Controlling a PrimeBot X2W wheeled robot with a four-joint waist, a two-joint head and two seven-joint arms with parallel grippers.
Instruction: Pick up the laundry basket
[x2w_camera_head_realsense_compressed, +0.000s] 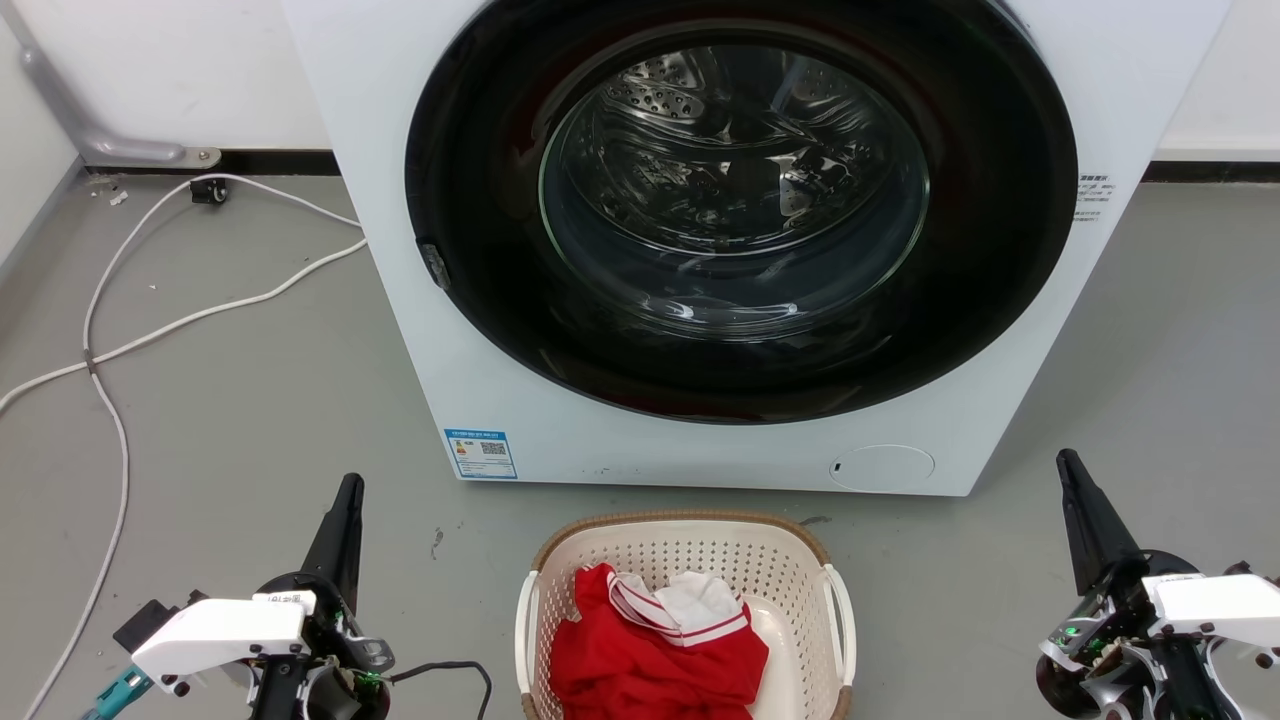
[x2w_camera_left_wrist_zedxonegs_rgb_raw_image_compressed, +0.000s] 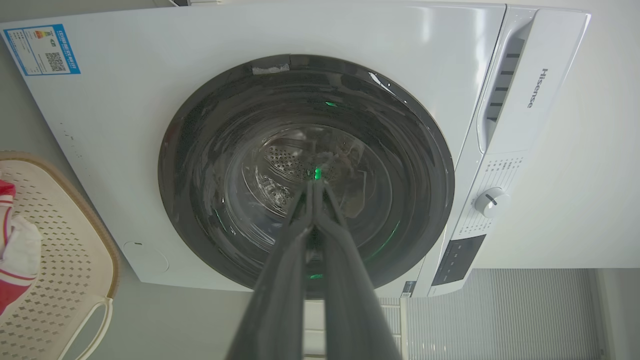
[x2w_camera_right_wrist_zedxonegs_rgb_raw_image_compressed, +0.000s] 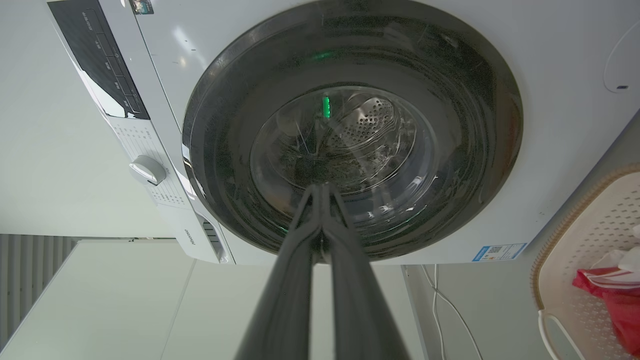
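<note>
The laundry basket, cream with perforated walls, a brown woven-look rim and white side handles, stands on the floor at the bottom centre of the head view, in front of the washing machine. Red and white clothes lie inside it. A part of the basket shows at the left edge of the left wrist view, and its corner at the right edge of the right wrist view. My left gripper is shut and empty, well to the basket's left. My right gripper is shut and empty, well to its right. Fingertips meet in both wrist views.
A white front-loading washing machine with a dark round door stands just behind the basket. White cables trail over the grey floor at the left. Bare floor lies on both sides of the basket.
</note>
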